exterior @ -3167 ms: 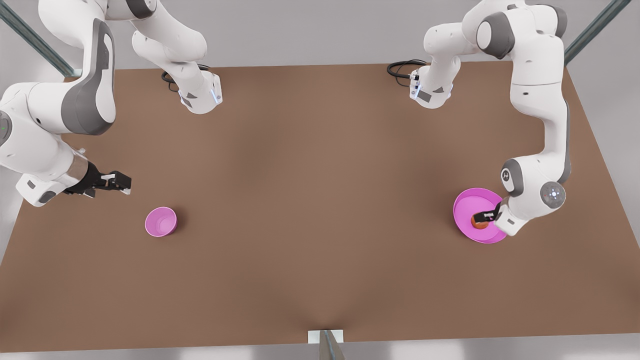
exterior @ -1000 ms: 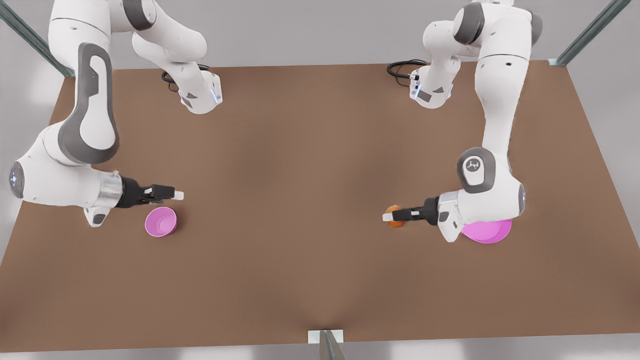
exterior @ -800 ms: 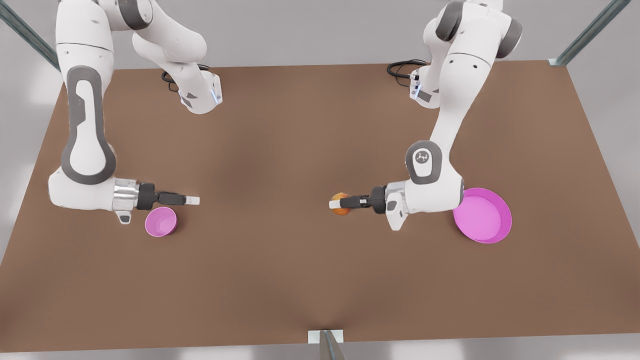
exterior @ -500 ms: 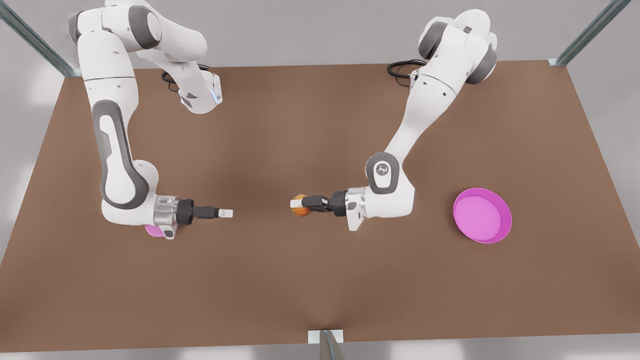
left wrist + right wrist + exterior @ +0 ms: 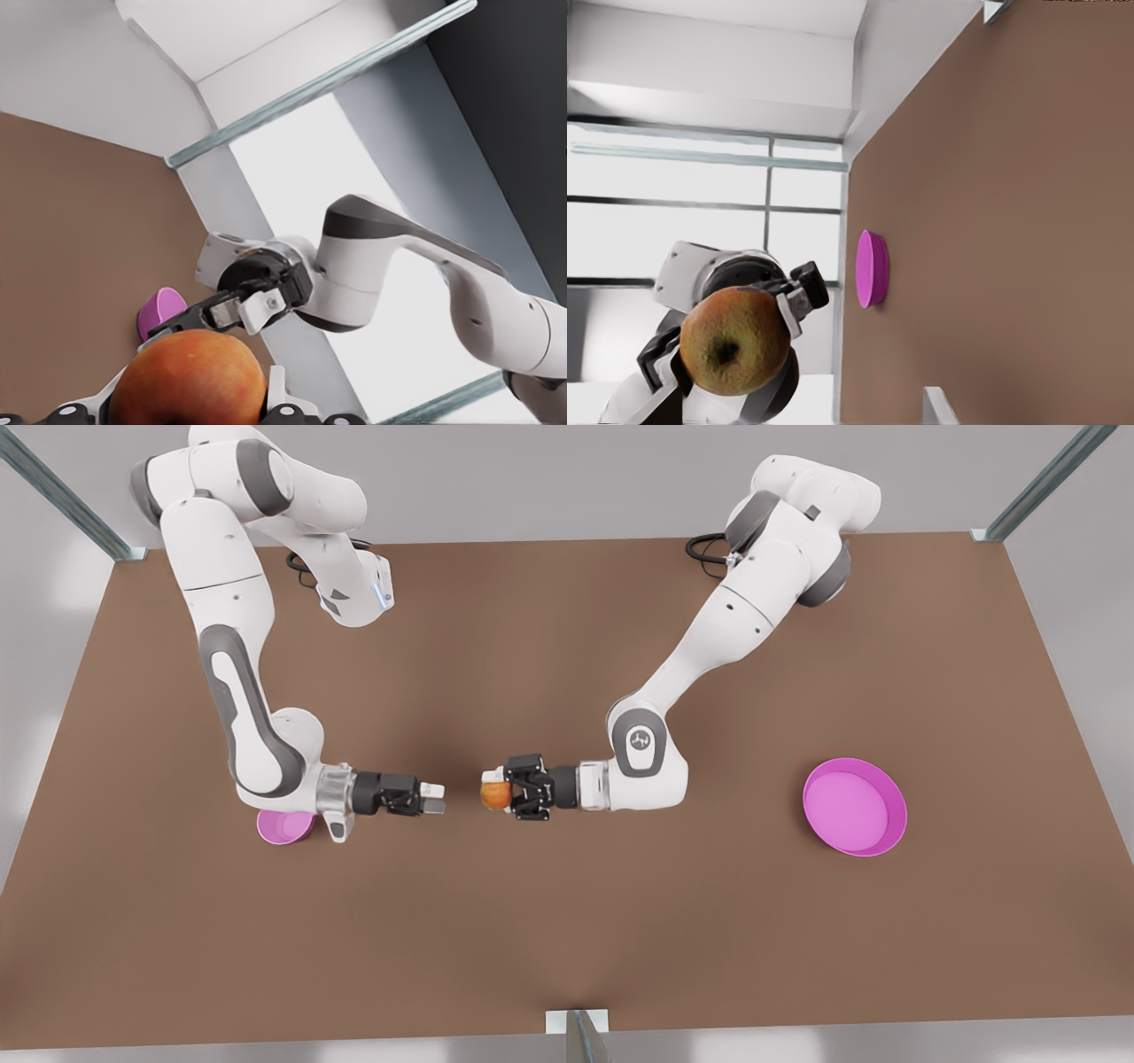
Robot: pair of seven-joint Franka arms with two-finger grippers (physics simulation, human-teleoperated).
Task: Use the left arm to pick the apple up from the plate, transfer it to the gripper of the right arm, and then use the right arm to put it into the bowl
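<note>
The plate (image 5: 855,806) lies on the brown desk (image 5: 567,921) at the front view's right with nothing in it. The bowl (image 5: 282,828) sits at the front view's left, partly covered by the right arm's wrist; its contents cannot be seen. The apple (image 5: 494,794) is off the desk, clamped in the jaws of the left gripper (image 5: 501,793) near the desk's middle. The right gripper (image 5: 432,798) faces it just beside, apart, jaws parted and holding nothing. The left wrist view shows the apple (image 5: 188,381) close up, with the right gripper (image 5: 232,309) and bowl (image 5: 159,315) behind. The right wrist view shows the apple's (image 5: 733,341) dark stem dimple and the plate (image 5: 872,268) edge-on.
</note>
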